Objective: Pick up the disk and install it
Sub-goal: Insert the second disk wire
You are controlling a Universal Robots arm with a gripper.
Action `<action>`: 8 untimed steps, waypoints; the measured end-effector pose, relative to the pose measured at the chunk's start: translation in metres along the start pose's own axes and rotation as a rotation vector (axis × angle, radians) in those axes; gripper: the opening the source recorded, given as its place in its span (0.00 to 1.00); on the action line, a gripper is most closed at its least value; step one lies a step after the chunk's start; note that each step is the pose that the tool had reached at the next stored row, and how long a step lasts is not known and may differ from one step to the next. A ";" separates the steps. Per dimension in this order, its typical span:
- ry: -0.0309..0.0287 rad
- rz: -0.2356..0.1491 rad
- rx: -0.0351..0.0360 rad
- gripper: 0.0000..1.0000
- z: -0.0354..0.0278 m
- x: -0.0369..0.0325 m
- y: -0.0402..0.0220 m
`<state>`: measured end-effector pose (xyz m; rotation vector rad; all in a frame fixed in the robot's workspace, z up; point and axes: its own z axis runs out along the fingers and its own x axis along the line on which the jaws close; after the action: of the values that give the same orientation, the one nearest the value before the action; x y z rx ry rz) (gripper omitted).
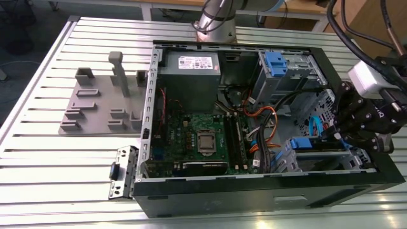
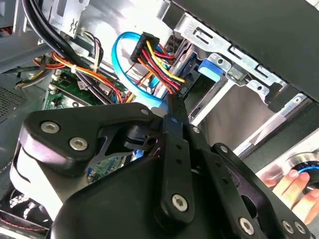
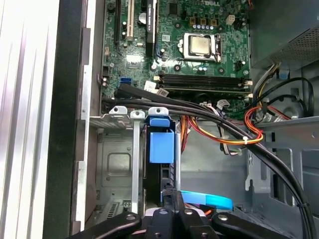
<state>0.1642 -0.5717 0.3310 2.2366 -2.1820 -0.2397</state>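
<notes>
Disk seated edgewise in bay, tool touching

Open computer case on a slatted metal table; green motherboard with bare processor in its socket; grey power-supply box; grey fixture plate beside the case.

Disk: seated edge-on in a metal drive bay at the case's front lower corner. In the first wrist view its blue carrier tab faces outward, with a dark edge of the drive body running below it. In the exterior view the blue bracket shows at the bay mouth. Label not visible; apparently fully inserted.
</notes>
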 end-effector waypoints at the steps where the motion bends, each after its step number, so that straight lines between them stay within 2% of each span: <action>1: -0.0020 0.000 0.0001 0.10 -0.0022 -0.0002 0.0001; 3: 0.0018 0.000 0.0000 0.10 -0.0118 -0.0011 0.0007; 4: 0.0013 0.000 0.0000 0.10 -0.0148 -0.0014 0.0007; 8: 0.0008 0.000 -0.0002 0.10 -0.0226 -0.0021 -0.0008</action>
<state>0.1676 -0.5719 0.3534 2.2361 -2.1816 -0.2390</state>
